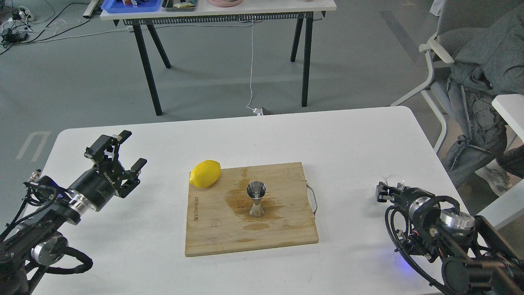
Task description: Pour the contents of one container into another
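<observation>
Head view: at the centre of the frame you have the wooden cutting board (213,229) lying on the white table (348,139). The steel jigger (256,199) stands upright on the board, a little above its middle, inside a dark wet stain (237,198) that spreads over the wood around its foot. The lemon (205,173) rests at the board's upper left corner, partly overhanging the edge, well apart from the jigger.

At the left of the frame, your left gripper (123,149) hangs above the table with its two fingers spread wide and nothing between them.

At the right of the frame, your right gripper (384,192) sits low near the table's right edge, far from the board. It is seen small, dark and end-on, so you cannot tell how far its fingers stand apart. The clear cup (392,180) shows just above and behind the gripper's tip, touching or overlapping it in the picture; whether the fingers actually have hold of it cannot be told.

In the upper part of the frame there is a second table (221,10) with black legs, and a grey chair (446,49) at the upper right.
</observation>
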